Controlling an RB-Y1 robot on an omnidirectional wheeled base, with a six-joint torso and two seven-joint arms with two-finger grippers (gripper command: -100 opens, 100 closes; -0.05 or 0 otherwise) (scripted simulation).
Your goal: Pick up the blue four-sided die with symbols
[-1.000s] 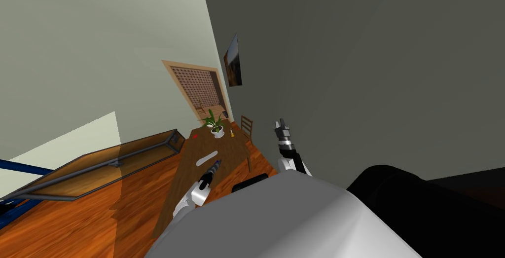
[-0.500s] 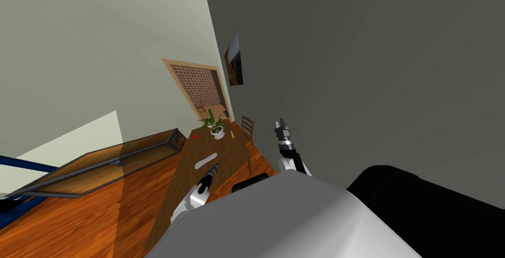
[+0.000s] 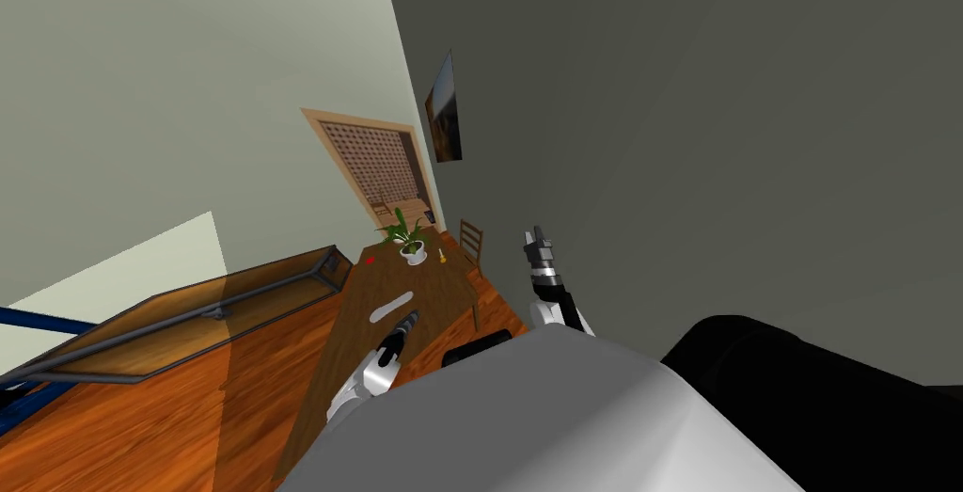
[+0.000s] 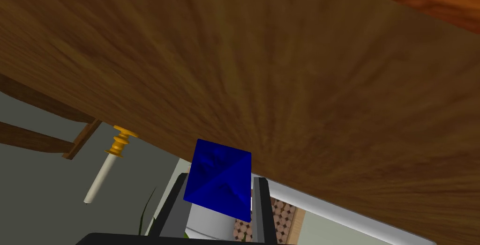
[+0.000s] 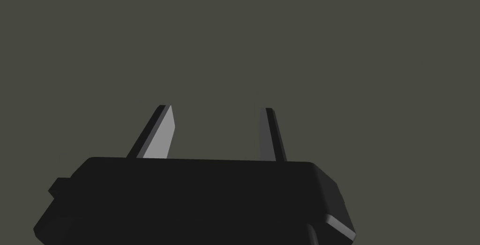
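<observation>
My left jaws clench the blue die (image 4: 217, 179) on its sloping faces over the table (image 4: 281, 69) — any jolt could squirt it out — my right jaws stand released.

The left forearm (image 3: 362, 388) has a white shell ending in a rounded, light grey wrist segment; the right forearm (image 3: 560, 312) has a white shell, dark joints and a silver-grey ring band; the right gripper (image 5: 218, 109) has a dark box body with rounded corners, a small side lug and two thin, tapered, light grey blade fingers (image 5: 161, 134); the left gripper (image 4: 220, 176) has a similar dark body and grey fingers.
</observation>
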